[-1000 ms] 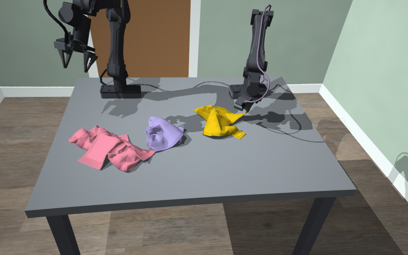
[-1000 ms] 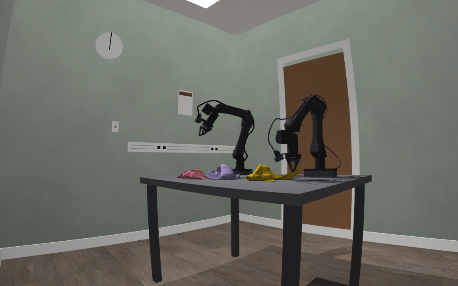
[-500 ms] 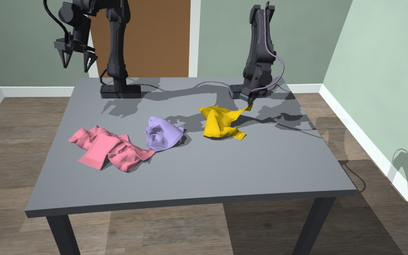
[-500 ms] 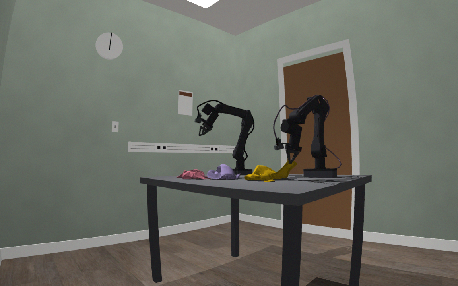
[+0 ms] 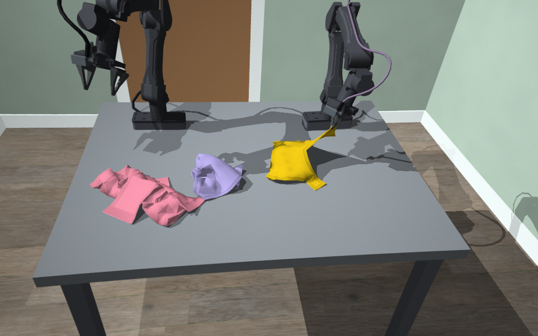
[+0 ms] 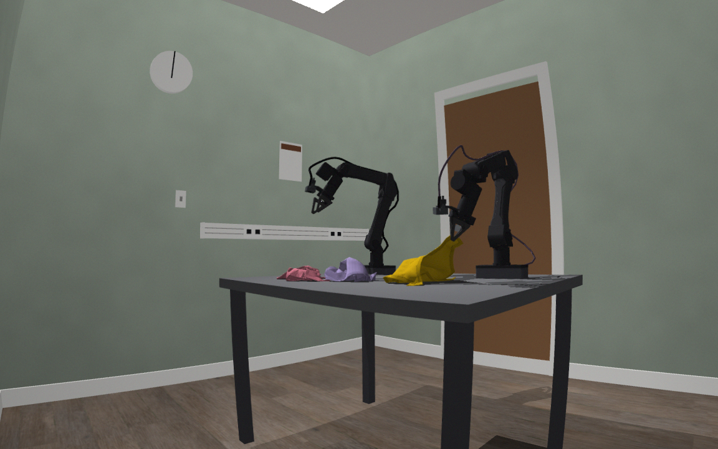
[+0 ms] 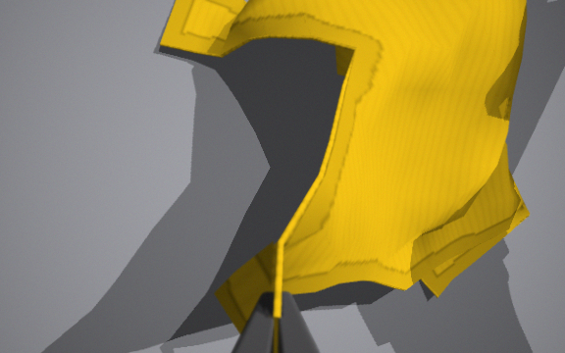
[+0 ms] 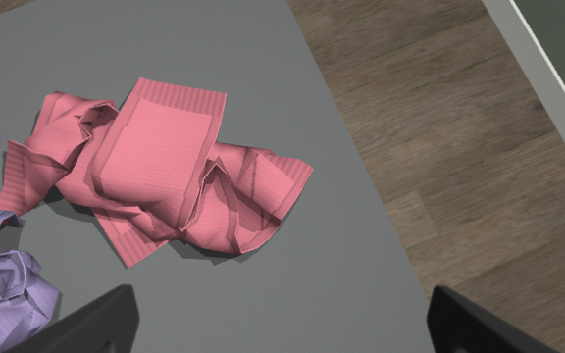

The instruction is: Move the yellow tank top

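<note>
The yellow tank top (image 5: 291, 163) (image 6: 414, 271) (image 7: 425, 123) is partly lifted on the left arm's side of the table, apart from the other pieces. My left gripper (image 5: 333, 126) (image 6: 454, 238) (image 7: 276, 308) is shut on one corner of it and holds that corner above the table; the rest slopes down to the table top. A lavender piece (image 5: 216, 177) (image 6: 348, 270) (image 8: 3, 294) lies crumpled near the middle. A pink piece (image 5: 137, 194) (image 6: 301, 273) (image 8: 155, 147) lies beside it, its end touching the lavender piece. My right gripper (image 5: 100, 89) (image 8: 282, 301) is open and empty, high above the table.
The grey table (image 5: 262, 234) (image 6: 350, 295) carries both arm bases at its back edge, the left arm's base (image 5: 325, 121) close to the held corner. The pink piece lies nearest a side edge, with wooden floor (image 8: 439, 186) beyond it.
</note>
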